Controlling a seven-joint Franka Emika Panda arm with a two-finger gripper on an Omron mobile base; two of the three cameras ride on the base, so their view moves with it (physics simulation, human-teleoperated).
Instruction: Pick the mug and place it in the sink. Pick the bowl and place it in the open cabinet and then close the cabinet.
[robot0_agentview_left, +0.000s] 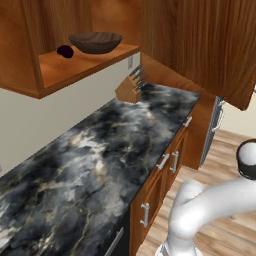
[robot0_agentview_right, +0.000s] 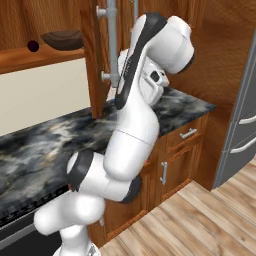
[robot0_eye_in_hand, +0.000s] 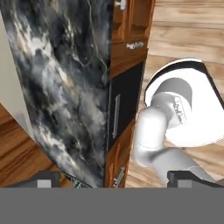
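The wide dark-brown wooden bowl (robot0_agentview_left: 95, 42) (robot0_agentview_right: 62, 39) sits on the shelf of the open cabinet (robot0_agentview_left: 75, 69). The cabinet door (robot0_agentview_left: 200, 45) (robot0_agentview_right: 94, 60) stands swung out, and its silver bar handle (robot0_agentview_right: 112, 45) faces my arm. My arm reaches up beside that door edge. In the hand view my gripper (robot0_eye_in_hand: 116, 180) is open, its fingertips (robot0_eye_in_hand: 43, 179) far apart with nothing between them, looking down past the counter edge. The mug and the sink are out of view.
A small dark purple round object (robot0_agentview_left: 65, 51) (robot0_agentview_right: 33, 46) lies on the shelf left of the bowl. A knife block (robot0_agentview_left: 131, 87) stands at the far end of the black marble counter (robot0_agentview_left: 100, 160). Under-counter wood cabinets (robot0_agentview_left: 165, 170) and a steel fridge (robot0_agentview_right: 242, 130) line the wooden floor.
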